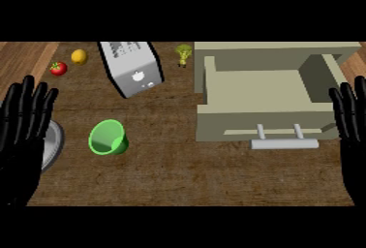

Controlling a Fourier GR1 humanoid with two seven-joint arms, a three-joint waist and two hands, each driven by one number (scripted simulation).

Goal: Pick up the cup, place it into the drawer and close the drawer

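My left hand (25,126) stands at the left edge of the frame, back toward me, its fingers (28,94) straight and spread upward, holding nothing. My right hand (352,131) shows the same way at the right edge, fingers (348,99) straight and released, touching nothing that I can see.

The green cup (108,138) sits on the brown wooden tabletop (186,174) at the left of centre, its mouth turned up toward me so that I look into it. It is just to the right of my left hand, apart from it. Under my left hand, at the left edge, part of a grey round plate (53,145) pokes out, near the cup but not touching it.

The drawer (257,92) is pulled out at the right of the frame, a beige box open at the top with a bare floor inside. Its front panel faces the lower edge, and a pale grey handle (283,143) on two short posts sticks out from it. My right hand is just beside the drawer's right wall. The cup is well apart from the drawer, to its left.

In the upper part of the frame a silver box (132,68) lies tilted. To its left are a yellow lemon (79,56) and a red tomato (58,68), near each other in the upper left. A small piece of green broccoli (184,53) stands between the silver box and the drawer's back corner.
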